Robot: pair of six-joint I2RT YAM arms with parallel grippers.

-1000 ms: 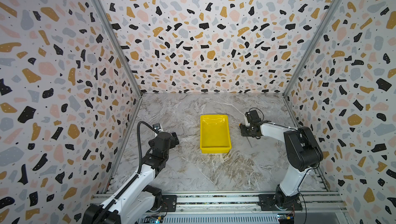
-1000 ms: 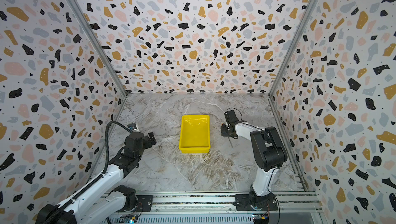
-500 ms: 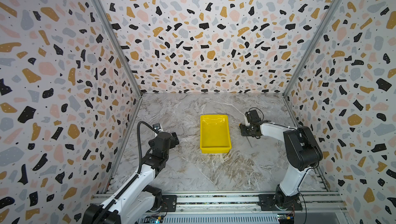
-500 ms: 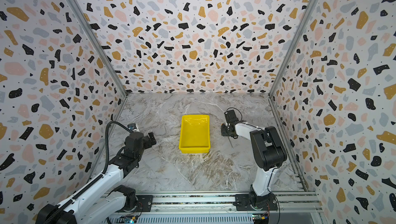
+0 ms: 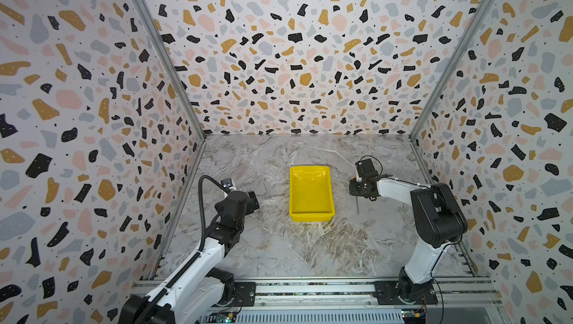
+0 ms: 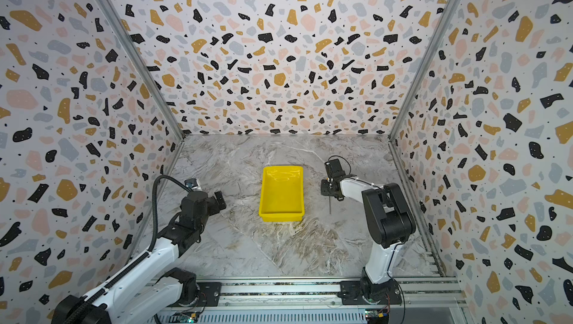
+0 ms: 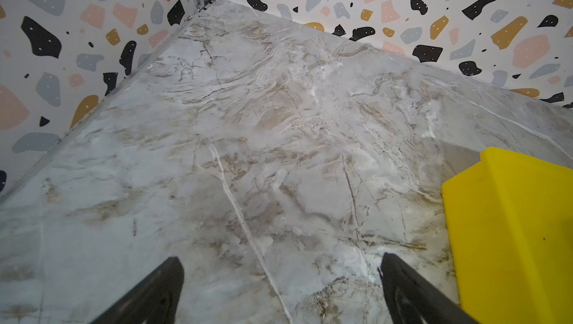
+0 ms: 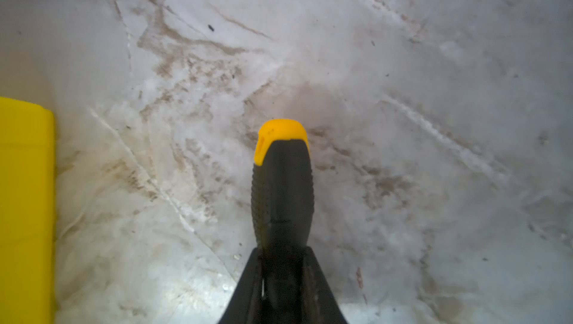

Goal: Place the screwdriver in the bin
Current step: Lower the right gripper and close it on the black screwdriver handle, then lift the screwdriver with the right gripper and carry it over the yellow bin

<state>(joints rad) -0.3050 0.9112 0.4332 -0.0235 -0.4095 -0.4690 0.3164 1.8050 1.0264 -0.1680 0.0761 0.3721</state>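
Observation:
The yellow bin (image 5: 311,215) (image 6: 280,215) stands mid-table in both top views, with nothing showing inside it. To its right, my right gripper (image 5: 359,188) (image 6: 330,189) is low over the marble. It is shut on the screwdriver (image 8: 282,189) by the black handle, and the orange cap (image 8: 280,135) sticks out past the fingers (image 8: 248,276). The thin shaft (image 5: 357,206) points toward the table's front. The right gripper (image 8: 282,252) is a short way from the bin's wall (image 8: 24,198). My left gripper (image 7: 280,263) (image 5: 252,201) hovers open left of the bin (image 7: 511,214), holding nothing.
Terrazzo-patterned walls close the marble table on three sides, with metal corner posts (image 5: 192,114). A rail with both arm bases (image 5: 310,291) runs along the front edge. Bare marble lies between the bin and each gripper.

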